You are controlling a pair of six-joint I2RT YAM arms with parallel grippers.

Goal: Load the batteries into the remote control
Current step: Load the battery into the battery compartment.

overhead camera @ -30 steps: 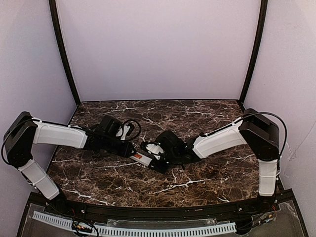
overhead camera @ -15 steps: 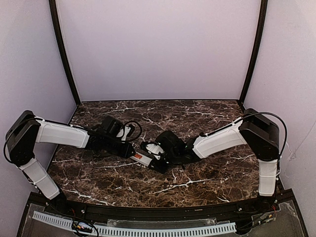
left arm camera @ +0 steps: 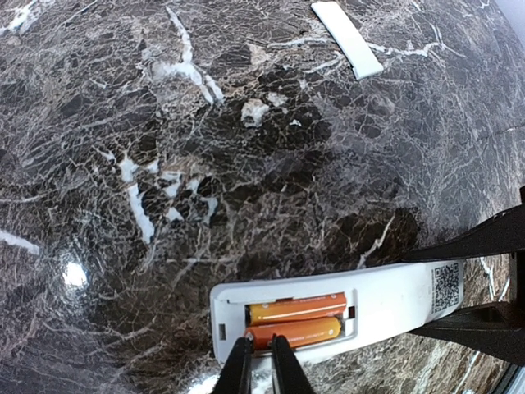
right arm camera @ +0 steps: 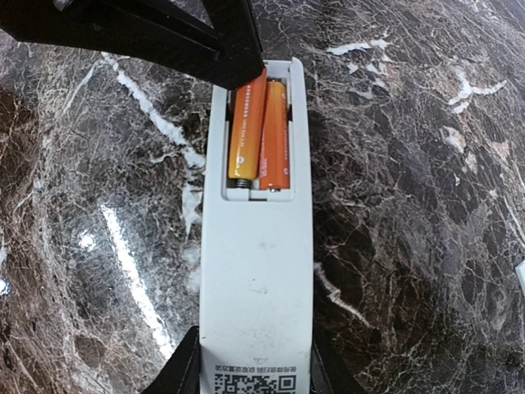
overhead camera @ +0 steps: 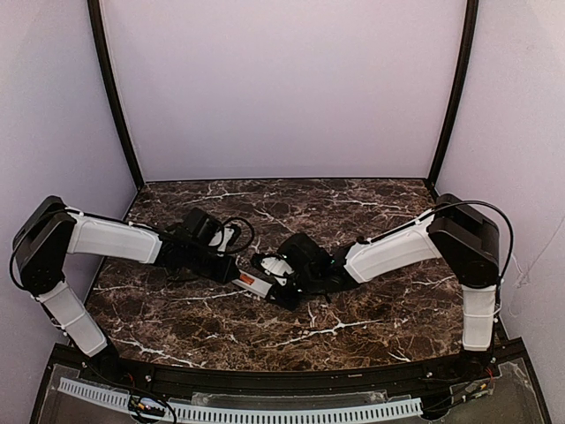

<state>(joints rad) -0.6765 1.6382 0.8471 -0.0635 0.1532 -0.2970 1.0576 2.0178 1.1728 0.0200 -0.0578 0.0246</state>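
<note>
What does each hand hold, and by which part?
The right hand holds the remote control by its QR-code end. The left hand is nearly shut, its fingertips at the battery end of the remote.

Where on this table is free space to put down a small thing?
Free: the table behind the left gripper and right gripper to the back wall, and from the remote control to the near edge. Crowded: the middle, where both meet at the remote.
</note>
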